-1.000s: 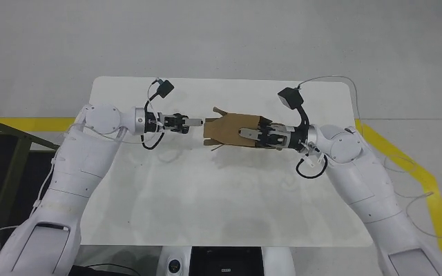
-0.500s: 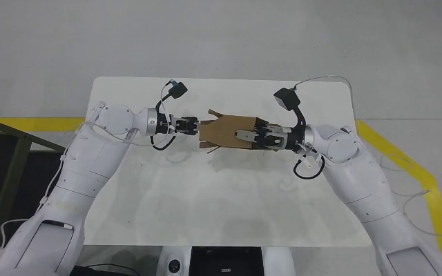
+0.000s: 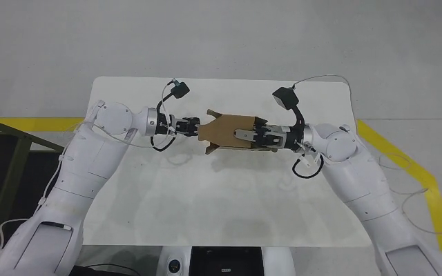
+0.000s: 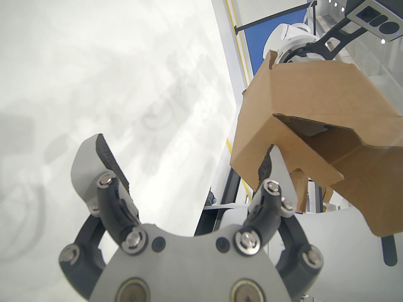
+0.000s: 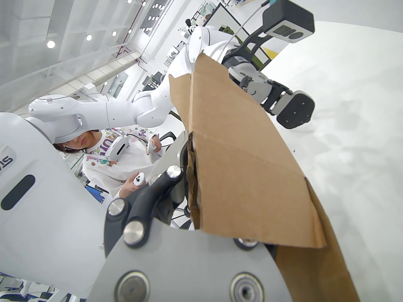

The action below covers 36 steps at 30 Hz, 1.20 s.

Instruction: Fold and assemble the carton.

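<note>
A brown cardboard carton (image 3: 224,130) is held above the middle of the white table, lying lengthwise between the two arms. My right gripper (image 3: 250,134) is shut on one of its walls; in the right wrist view the carton (image 5: 245,164) hides one finger, and the other finger (image 5: 174,155) presses against the wall's edge. My left gripper (image 3: 193,127) stands open at the carton's other end. In the left wrist view one fingertip (image 4: 269,163) touches the open end of the carton (image 4: 315,102), where a flap sticks out, and the other finger (image 4: 104,158) is out in free air.
The white table (image 3: 207,200) lies below the carton, with bare surface all round it. Yellow floor tape (image 3: 397,155) runs past the table's right edge.
My left gripper has moved right across the gap and now touches the carton's end. The right gripper has shifted the carton slightly left. Little differs over the last half second.
</note>
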### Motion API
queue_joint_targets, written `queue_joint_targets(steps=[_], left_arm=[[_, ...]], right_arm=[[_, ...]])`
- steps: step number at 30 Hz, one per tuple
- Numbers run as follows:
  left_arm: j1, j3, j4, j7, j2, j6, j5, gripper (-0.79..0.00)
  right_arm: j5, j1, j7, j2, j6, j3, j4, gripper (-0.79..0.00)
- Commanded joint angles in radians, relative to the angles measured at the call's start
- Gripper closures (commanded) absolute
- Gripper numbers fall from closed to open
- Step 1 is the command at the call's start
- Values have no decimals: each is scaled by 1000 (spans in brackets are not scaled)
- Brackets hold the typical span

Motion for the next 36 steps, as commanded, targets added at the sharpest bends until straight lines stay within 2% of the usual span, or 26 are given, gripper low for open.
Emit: queue_joint_targets(steps=[1, 36], left_arm=[[1, -1, -6, -6, 1, -3, -9, -785], [-28, 2, 32, -11, -2, -31, -90, -785]], right_arm=[[-3, 1, -1, -1, 2, -3, -2, 0], [23, 7, 43, -14, 0, -42, -4, 0]])
